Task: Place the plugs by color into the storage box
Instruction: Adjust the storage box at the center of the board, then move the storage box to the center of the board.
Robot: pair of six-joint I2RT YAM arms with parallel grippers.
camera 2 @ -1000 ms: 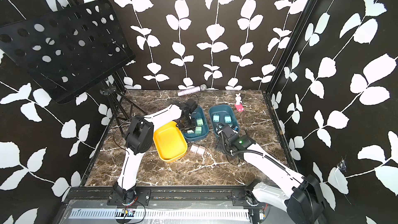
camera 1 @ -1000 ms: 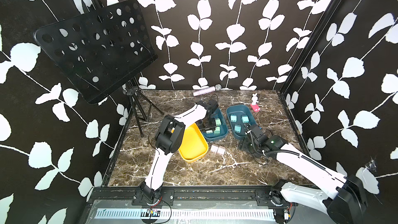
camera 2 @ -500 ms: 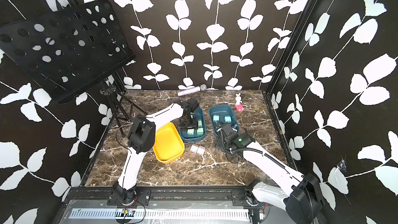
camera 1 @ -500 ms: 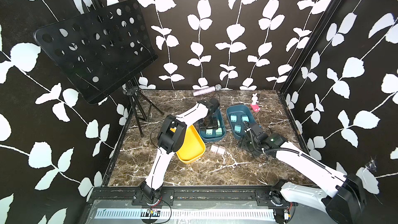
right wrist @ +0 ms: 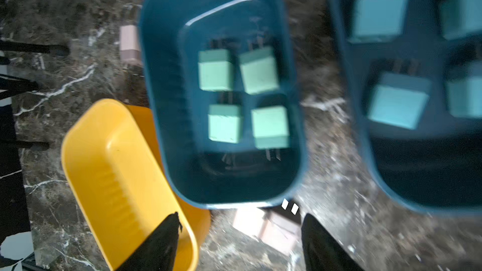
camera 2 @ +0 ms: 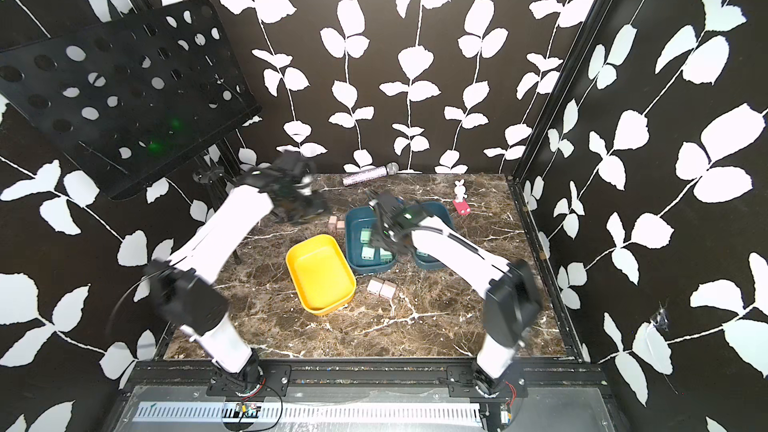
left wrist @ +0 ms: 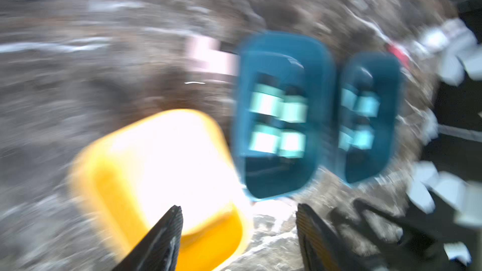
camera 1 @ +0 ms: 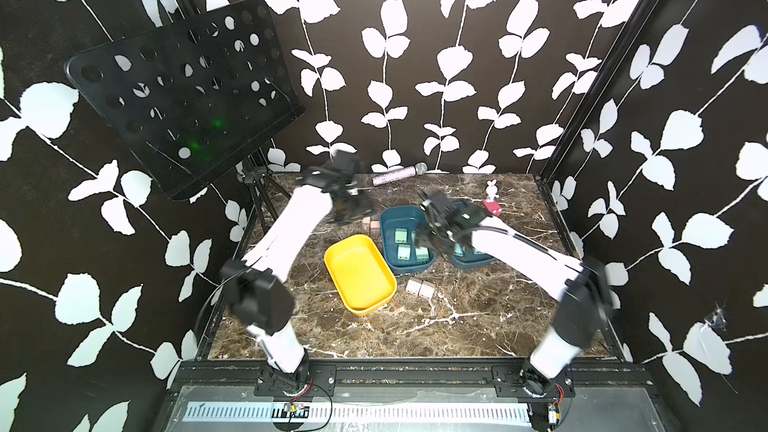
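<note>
Plugs are mostly sorted lol: 4 green plugs (right wrist: 242, 97) sit in 1 teal bin (right wrist: 167, 100), and 4 light blue plugs (right wrist: 396, 100) sit in the second teal bin (right wrist: 360, 56) right beside it. The front beige pair (camera 1: 419, 288) lies on the worktop (camera 1: 457, 326) just beside the yellow bin (camera 1: 359, 272). The back beige pair (camera 1: 371, 225) is behind it. Left claw (left wrist: 238, 205) is over by that back pair, jaws apart, nothing in them (that wrist view is super blurry). Right claw (right wrist: 241, 215) hovers over the green bin's end, also spread and holding nothing.
</note>
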